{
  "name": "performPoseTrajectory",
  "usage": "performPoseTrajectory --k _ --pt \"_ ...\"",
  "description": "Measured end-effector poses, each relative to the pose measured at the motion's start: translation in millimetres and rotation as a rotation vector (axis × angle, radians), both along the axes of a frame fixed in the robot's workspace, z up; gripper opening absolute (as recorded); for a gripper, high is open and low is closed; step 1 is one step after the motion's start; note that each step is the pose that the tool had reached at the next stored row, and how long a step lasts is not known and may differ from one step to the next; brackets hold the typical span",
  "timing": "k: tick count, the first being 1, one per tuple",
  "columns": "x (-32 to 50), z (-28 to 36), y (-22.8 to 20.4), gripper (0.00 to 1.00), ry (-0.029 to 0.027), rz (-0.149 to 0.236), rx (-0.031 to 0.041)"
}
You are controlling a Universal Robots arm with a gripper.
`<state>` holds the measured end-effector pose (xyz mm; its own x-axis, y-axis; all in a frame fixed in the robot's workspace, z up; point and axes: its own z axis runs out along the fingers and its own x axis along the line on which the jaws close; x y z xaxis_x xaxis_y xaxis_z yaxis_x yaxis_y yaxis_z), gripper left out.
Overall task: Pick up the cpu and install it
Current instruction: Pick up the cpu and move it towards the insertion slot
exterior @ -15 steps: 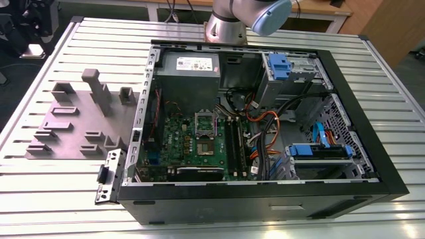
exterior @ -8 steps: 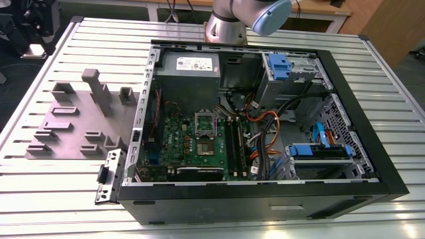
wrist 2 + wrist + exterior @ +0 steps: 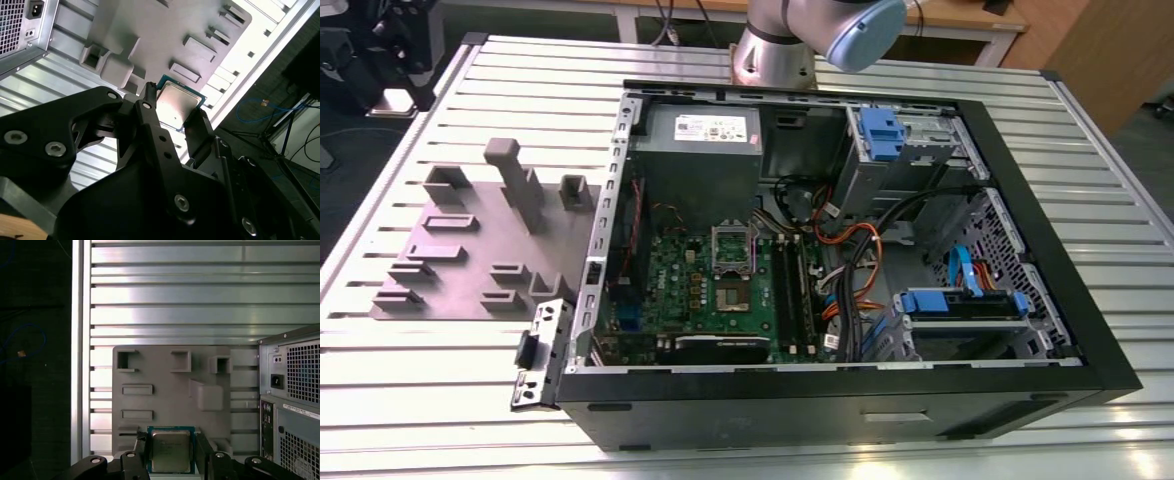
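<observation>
The cpu (image 3: 170, 450) is a small square chip with a silvery top and a green rim. It sits between the two black fingers of my gripper (image 3: 171, 454), which is shut on it. In the second wrist view the cpu (image 3: 177, 102) is likewise clamped by the gripper (image 3: 172, 114), one finger (image 3: 148, 107) on each side. Gripper and chip hang well above the grey fixture plate (image 3: 165, 385). In the exterior view the green motherboard (image 3: 707, 300) lies inside the open computer case (image 3: 1041, 330), its socket (image 3: 731, 291) bare and its metal frame (image 3: 734, 243) flipped up.
The grey fixture plate (image 3: 467, 250) with raised blocks lies on the slatted metal table (image 3: 400, 370), at the exterior view's left of the case. The power supply (image 3: 698, 140), cables (image 3: 854, 260) and blue drive bays (image 3: 961, 305) crowd the case. The arm's base (image 3: 781, 55) stands behind it.
</observation>
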<state>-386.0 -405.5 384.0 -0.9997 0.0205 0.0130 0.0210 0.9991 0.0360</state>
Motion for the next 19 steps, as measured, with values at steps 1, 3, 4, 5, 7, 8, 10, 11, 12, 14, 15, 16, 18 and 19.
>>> performPoseTrajectory --k 1,3,4,5,7,8,10,11,12,14,15,16,18,19 --pt "0.3 0.0 0.0 0.47 0.0 0.0 0.0" --pt "0.4 0.0 -0.3 0.47 0.0 0.0 0.0" --pt "0.5 0.0 -1.1 0.47 0.0 0.0 0.0" --pt "0.5 0.0 -2.1 0.47 0.0 0.0 0.0" --pt "0.8 0.0 -4.0 0.47 0.0001 0.0 0.0" --pt "1.0 0.0 -4.2 0.47 0.0 0.0 0.0" --pt "1.4 0.0 -4.3 0.47 0.0 0.0 0.0" --pt "1.6 0.0 -4.3 0.47 0.0 0.0 0.0" --pt "1.6 0.0 -4.3 0.47 0.0 0.0 0.0" --pt "1.6 0.0 -4.3 0.47 0.0 0.0 0.0" --pt "1.6 0.0 -4.3 0.47 0.0 0.0 0.0" --pt "1.6 0.0 -4.3 0.47 0.0 0.0 0.0" --pt "1.8 0.0 -4.3 0.47 0.0 0.0 0.0" --pt "2.3 0.1 -4.3 0.47 0.0001 0.0 -0.0001"
